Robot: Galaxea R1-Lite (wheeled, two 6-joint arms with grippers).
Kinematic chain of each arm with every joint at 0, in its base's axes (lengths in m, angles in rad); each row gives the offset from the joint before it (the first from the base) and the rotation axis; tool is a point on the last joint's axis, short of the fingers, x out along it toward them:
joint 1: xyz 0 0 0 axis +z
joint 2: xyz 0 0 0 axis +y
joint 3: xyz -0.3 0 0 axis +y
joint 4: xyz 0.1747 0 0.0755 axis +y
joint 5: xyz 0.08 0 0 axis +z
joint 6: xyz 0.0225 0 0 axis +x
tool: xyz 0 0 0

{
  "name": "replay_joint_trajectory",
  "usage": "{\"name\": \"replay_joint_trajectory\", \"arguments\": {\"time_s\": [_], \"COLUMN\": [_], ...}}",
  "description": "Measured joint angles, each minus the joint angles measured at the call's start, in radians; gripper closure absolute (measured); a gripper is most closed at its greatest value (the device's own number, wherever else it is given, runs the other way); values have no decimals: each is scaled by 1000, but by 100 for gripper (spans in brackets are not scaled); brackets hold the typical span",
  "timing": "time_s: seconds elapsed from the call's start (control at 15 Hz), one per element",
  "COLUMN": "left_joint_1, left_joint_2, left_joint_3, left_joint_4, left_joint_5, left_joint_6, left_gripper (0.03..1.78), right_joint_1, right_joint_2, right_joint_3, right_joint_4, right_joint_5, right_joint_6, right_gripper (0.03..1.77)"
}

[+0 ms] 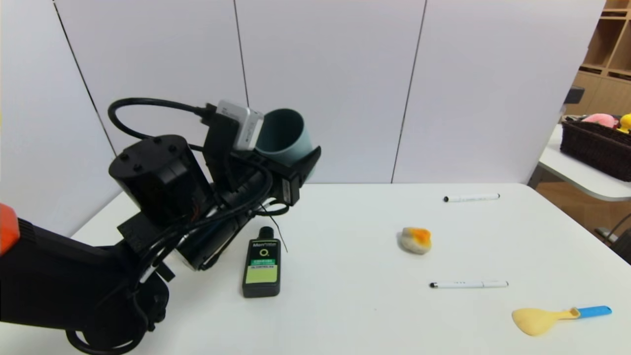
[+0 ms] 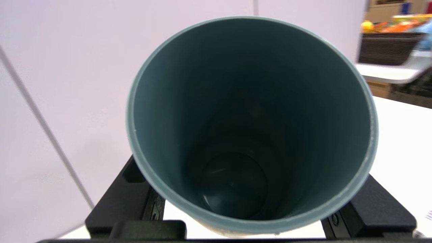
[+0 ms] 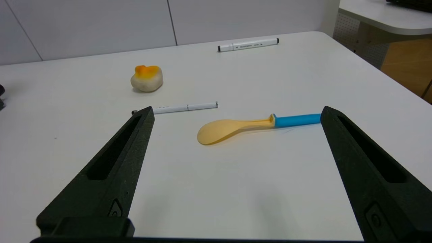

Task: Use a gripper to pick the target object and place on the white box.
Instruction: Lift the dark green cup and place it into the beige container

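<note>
White wall panels (image 1: 335, 88) stand beyond both sets of fingers. White table (image 1: 345, 256) lies below the fingers. Left arm (image 1: 54, 276), black, runs up behind its fingers. Dark basket (image 1: 599, 148) sits on a side table (image 1: 572, 172), well apart from the left fingers, off to their right. Left gripper (image 1: 291, 162) is up above the table, fingers pinching the blue-grey cup, one on each side. Right gripper (image 3: 238, 109) is parked over the right part of the table, fingers spread, nothing between the tips. Blue-grey cup (image 1: 298, 150), target, is between the left fingers, off the table, tilted, open mouth toward the wrist camera. Pale cream edge (image 1: 183, 257) shows behind the left arm, back from the fingers, mostly hidden; cannot tell if it's the white box. Black bottle (image 1: 262, 266), green label, lying flat on the table, below the left fingers and nearer the robot. Yellow spoon (image 3: 233, 128), blue handle, lies beyond the right fingertips, seen between them. Nearer white pen (image 3: 185, 108) and farther white pen (image 3: 249, 45) lie beyond the right fingers too. Whitish-orange lump (image 3: 146, 79) also beyond them, between the pens in depth.
</note>
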Motion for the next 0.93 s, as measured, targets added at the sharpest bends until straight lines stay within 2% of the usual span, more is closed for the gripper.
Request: {"name": "replay_joint_trajectory", "arguments": {"time_s": [0.33,0.73,0.93], "left_joint_1": [180,356,412], "left_joint_2": [-39,-77,-94], "left_joint_3": [-127,-296,-325], "left_joint_4": [182,610,798], "left_joint_5": [0,-3,-7], "left_joint_6": [8,9,-23], "left_gripper": [64,64,64], "right_joint_1": [0,0,0], "right_joint_2": [0,0,0], "right_joint_3": [0,0,0], "right_joint_4": [0,0,0], "right_joint_5": [0,0,0], "right_joint_6": [0,0,0], "right_gripper": [10,10,10]}}
